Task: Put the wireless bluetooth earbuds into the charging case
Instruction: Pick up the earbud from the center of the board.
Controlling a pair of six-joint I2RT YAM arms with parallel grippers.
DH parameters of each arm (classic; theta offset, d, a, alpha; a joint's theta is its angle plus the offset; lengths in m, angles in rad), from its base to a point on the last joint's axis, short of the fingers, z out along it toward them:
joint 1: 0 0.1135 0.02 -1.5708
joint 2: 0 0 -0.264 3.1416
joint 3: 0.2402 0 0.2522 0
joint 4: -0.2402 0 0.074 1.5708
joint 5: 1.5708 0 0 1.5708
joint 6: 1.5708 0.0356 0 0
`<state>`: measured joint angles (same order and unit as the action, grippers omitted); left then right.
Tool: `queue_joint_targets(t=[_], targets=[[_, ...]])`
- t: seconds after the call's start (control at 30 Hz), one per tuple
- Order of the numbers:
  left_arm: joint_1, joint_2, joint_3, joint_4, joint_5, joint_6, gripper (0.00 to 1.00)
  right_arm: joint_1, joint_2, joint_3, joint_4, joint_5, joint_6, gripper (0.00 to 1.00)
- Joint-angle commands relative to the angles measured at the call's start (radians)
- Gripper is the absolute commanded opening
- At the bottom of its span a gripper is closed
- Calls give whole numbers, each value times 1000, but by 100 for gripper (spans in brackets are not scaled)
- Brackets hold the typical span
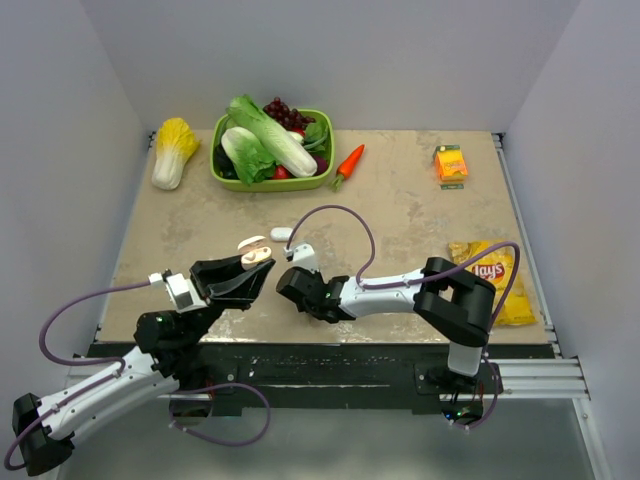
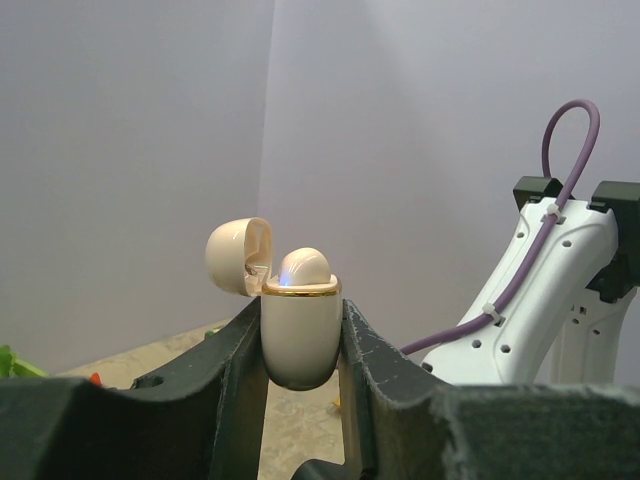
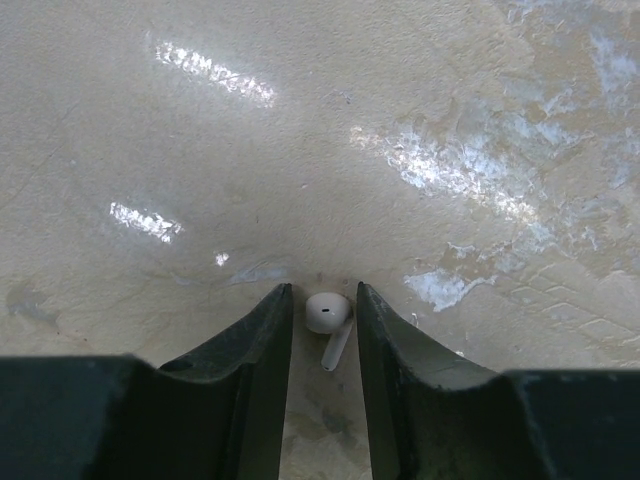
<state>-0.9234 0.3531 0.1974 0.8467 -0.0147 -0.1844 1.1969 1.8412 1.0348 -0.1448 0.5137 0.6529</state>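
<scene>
From above, my left hand [image 1: 258, 268] clamps the charging case [image 1: 256, 250] over the near middle of the bench [image 1: 400, 200]. At the left wrist, the case stands upright, lid flipped open, a seated earbud [image 2: 303, 266] inside. At the right wrist, my right hand [image 3: 323, 295] is narrow, straddling a loose earbud [image 3: 327, 311] on the bench, not visibly pinching it.

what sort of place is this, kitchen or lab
Probably a robot lab cell: plain walls box in the table, the left arm and right arm stand at its near edge, and a vegetable basket looks staged.
</scene>
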Motion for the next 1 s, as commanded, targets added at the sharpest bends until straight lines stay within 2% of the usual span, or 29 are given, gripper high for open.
queue_joint_targets(t=[0.0,0.33,0.47,0.73,0.97], targets=[[0,-8,-4,22,-7,-20,0,10,38,-41,-128,-55,51,32],[0,-3,-4,25,-7,-26,0,9,-10,-48,-133,-53,51,14],[0,-2,-4,28,-13,-27,0,10,-45,-51,-134,-38,44,0],[0,29,0,77,-44,-1,0,-34,-201,4,-153,55,-27,0],[1,141,54,170,-71,68,0,-103,-434,97,-162,140,-169,0]])
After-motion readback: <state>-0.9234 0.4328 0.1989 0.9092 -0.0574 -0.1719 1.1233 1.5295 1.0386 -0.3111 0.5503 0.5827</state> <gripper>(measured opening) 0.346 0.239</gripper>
